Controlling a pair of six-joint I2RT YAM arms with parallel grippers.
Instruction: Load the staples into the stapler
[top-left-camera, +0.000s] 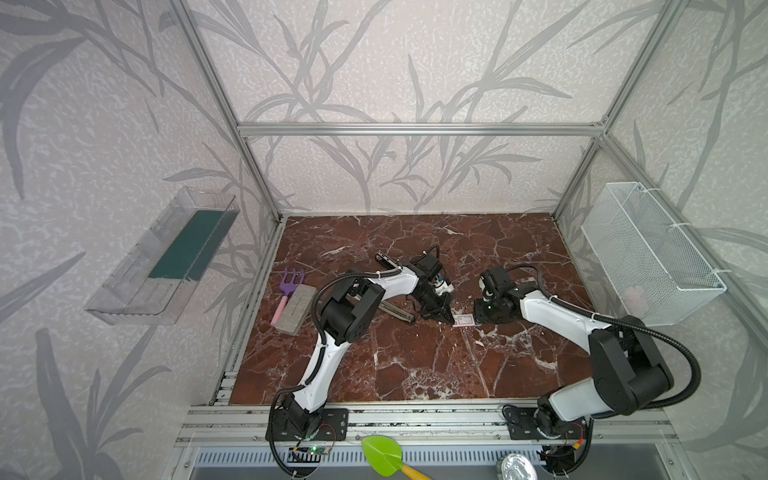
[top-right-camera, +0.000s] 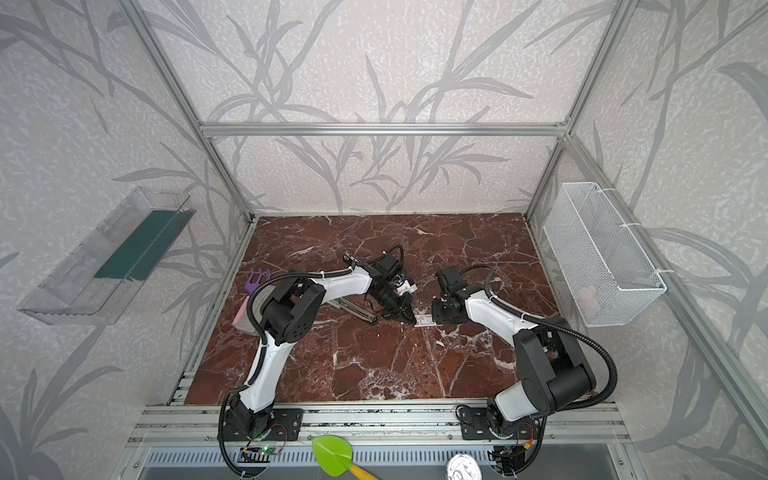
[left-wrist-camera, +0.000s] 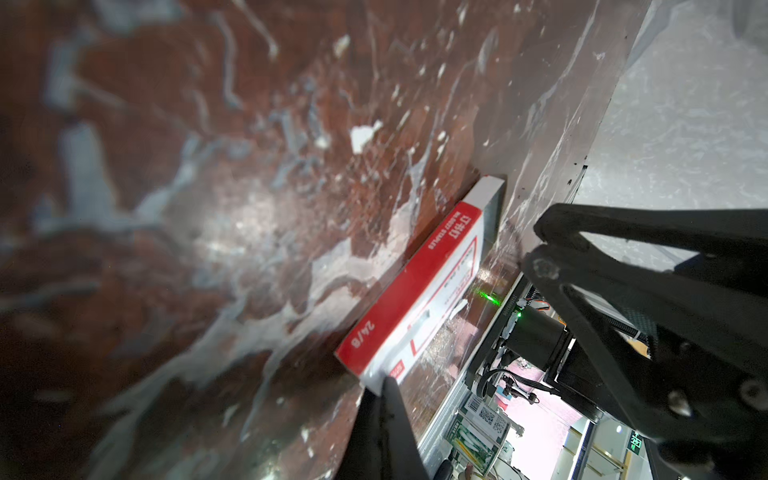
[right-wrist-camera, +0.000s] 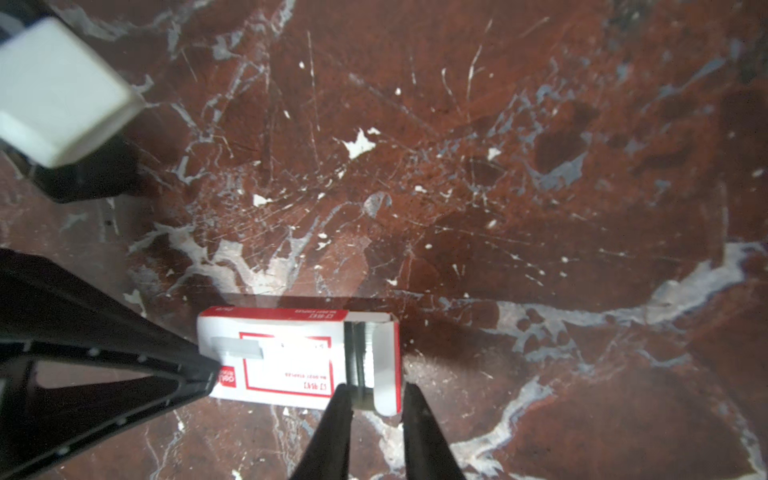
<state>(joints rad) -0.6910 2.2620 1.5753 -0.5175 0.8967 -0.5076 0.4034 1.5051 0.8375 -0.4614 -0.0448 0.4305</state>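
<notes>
The staples box (right-wrist-camera: 291, 357), white with a red label, lies flat on the marble table (right-wrist-camera: 457, 166) between both grippers and shows in both top views (top-left-camera: 463, 320) (top-right-camera: 424, 320). Its grey inner tray (right-wrist-camera: 357, 357) sticks out a little at one end. My right gripper (right-wrist-camera: 376, 392) is open, its fingertips either side of that tray end. My left gripper (left-wrist-camera: 388, 386) is shut, its tip pressed against the box's other end (left-wrist-camera: 424, 299). The black and metal stapler (top-left-camera: 398, 311) lies mostly hidden under my left forearm.
A purple hand fork (top-left-camera: 291, 278) and a grey block (top-left-camera: 295, 309) lie at the table's left edge. A white mesh basket (top-left-camera: 648, 249) hangs on the right wall, a clear bin (top-left-camera: 166, 257) on the left. A green scoop (top-left-camera: 384, 455) lies in front.
</notes>
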